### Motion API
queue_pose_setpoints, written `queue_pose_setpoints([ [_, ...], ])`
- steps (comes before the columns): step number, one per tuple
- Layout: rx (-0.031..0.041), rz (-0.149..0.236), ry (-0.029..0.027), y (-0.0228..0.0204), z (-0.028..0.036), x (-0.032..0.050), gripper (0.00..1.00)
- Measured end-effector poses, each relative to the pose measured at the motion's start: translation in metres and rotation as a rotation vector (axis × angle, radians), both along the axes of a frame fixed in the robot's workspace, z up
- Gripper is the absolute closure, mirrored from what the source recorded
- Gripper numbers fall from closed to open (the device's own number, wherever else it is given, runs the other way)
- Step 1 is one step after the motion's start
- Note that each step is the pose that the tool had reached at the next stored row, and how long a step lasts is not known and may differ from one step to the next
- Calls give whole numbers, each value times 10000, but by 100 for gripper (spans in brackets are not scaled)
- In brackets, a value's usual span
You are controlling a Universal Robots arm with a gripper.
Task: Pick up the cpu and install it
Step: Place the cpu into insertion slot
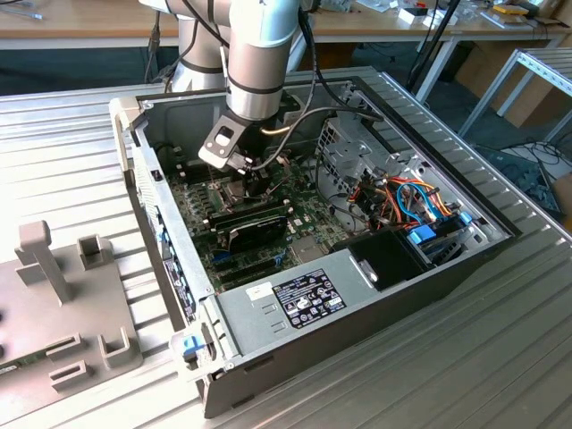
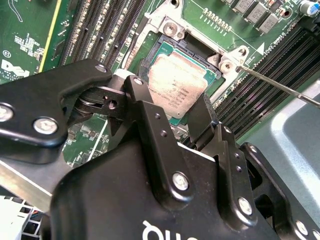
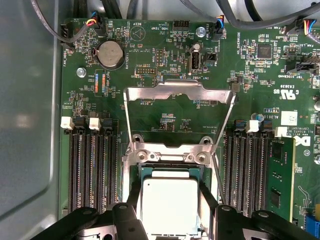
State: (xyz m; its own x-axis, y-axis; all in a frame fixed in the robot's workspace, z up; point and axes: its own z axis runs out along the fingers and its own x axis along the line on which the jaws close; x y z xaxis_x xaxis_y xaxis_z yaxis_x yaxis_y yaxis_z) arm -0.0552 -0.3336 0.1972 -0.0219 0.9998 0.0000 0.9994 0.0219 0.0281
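Green motherboard [image 3: 150,55], cpu [image 3: 170,207] flat in socket [image 2: 148,60], metal top up, claw [image 3: 170,190] astride it, grip unclear

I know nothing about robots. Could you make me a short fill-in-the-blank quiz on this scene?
1. Inside the computer case, the gripper is down at the silver square ___.
2. The hinged metal socket frame stands swung ___.
3. On the green motherboard, the coin battery has a ___ shape.
Missing words: cpu; open; round.
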Motion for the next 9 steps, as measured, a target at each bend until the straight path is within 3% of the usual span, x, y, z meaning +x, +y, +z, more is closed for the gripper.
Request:
queue_pose_setpoints([
  [9,2,0,-2,1,-1,-6,45],
])
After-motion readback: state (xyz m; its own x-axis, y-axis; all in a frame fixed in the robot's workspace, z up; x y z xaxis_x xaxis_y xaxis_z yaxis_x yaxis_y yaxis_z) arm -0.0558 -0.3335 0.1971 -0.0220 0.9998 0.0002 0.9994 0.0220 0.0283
